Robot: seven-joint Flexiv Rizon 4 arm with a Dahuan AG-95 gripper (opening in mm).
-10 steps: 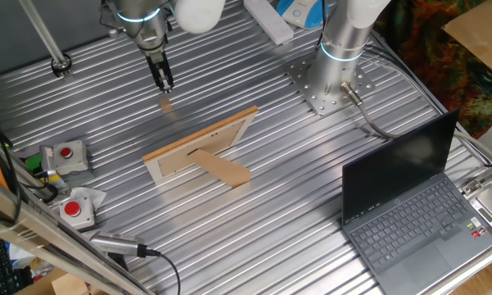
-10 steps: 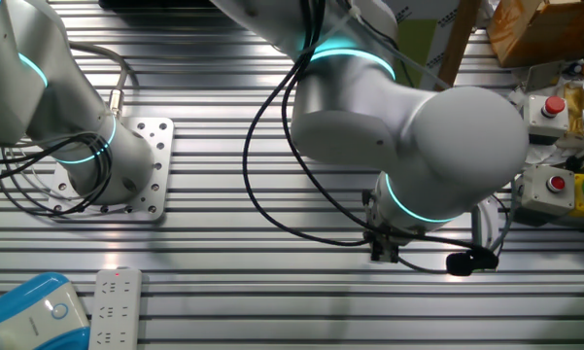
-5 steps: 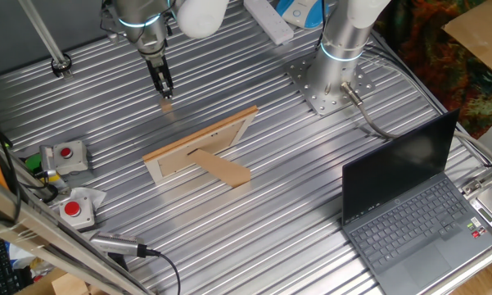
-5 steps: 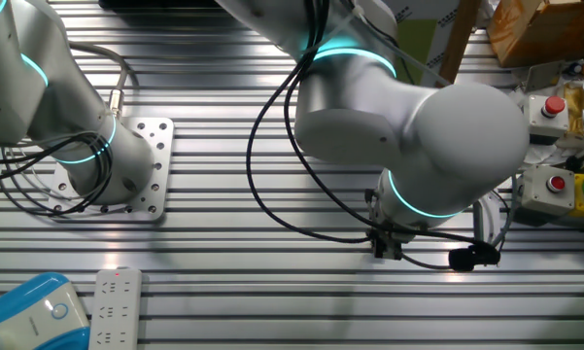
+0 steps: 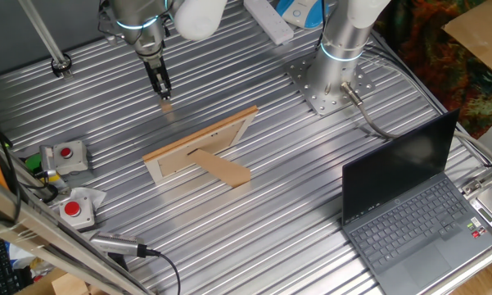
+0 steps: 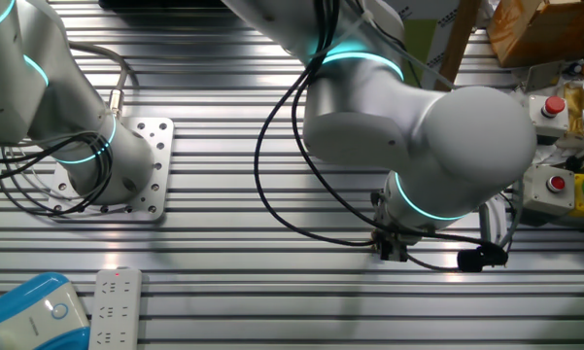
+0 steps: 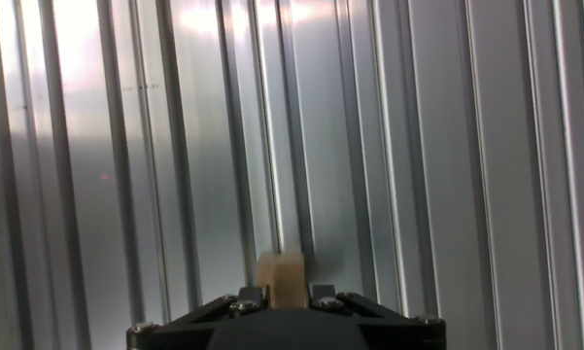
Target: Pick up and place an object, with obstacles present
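Bright overhead glare — soft shadows.

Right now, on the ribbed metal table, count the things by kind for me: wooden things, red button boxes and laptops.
Wooden things: 2, tiny light-tan wooden block and flat light-wood picture frame
Grey boxes with red buttons: 2
Dark grey open laptops: 1
Total: 5

Tiny tan wooden block [image 5: 166,105] on ribbed table, flat wooden picture frame [image 5: 200,147] nearby

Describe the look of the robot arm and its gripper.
The arm has bulky, rounded light-grey shells with glowing cyan rings at the joints and black cables looped alongside. It narrows to a slim black two-finger gripper; the gripper's black body shows small screws.
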